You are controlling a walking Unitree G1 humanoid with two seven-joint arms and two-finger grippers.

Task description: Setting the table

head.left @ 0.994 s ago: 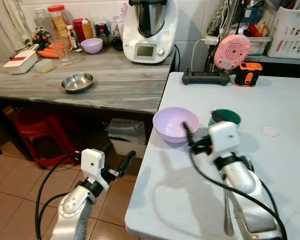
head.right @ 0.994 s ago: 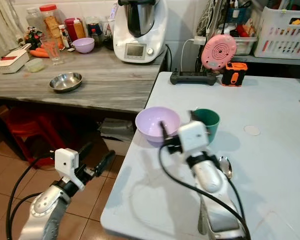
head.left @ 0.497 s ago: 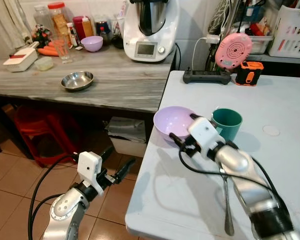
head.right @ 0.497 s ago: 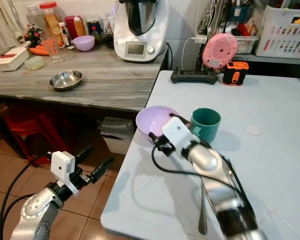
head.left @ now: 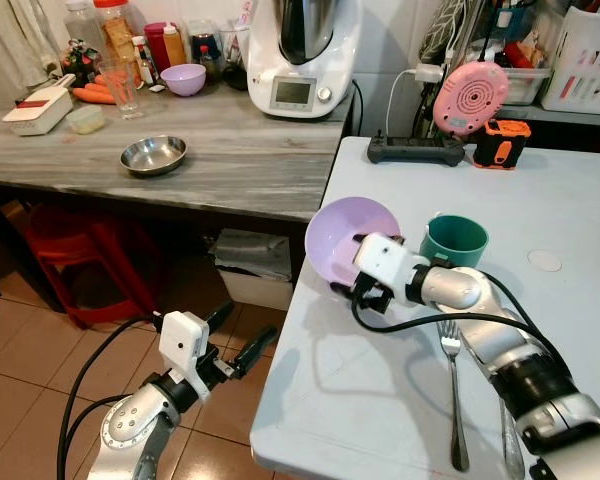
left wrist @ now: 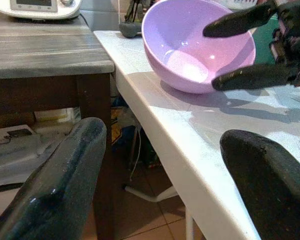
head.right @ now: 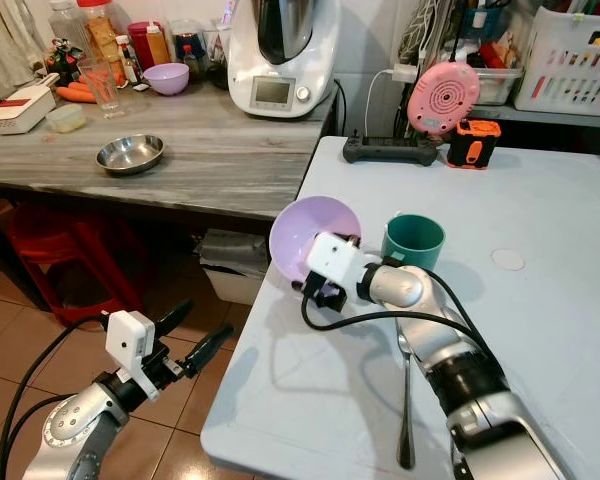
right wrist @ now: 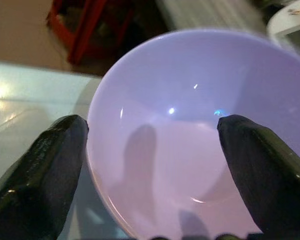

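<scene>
The white table (head.left: 570, 210) takes the right part of the scene, and beside it on the left stands a long grey wooden counter (head.left: 230, 160) with a white kitchen machine (head.left: 302, 55) at its back. On the counter lie a small steel bowl (head.left: 153, 155) and, far behind, a second small purple bowl (head.left: 183, 78). The purple bowl (head.left: 342, 235) of the task is at the near left edge of the table, tilted so that its opening faces toward the robot. The right gripper (head.left: 368, 292) is at this bowl, its two black fingers (right wrist: 45, 170) spread wide, one on each side of the rim, with the bowl's near wall between them. Just beside the bowl, on its right, stands a green cup (head.left: 454, 241). A fork (head.left: 452, 385) lies on the table nearer to the robot. The left gripper (head.left: 238, 340) hangs low over the brown tiled floor (head.left: 20, 350), its fingers apart and holding nothing.
</scene>
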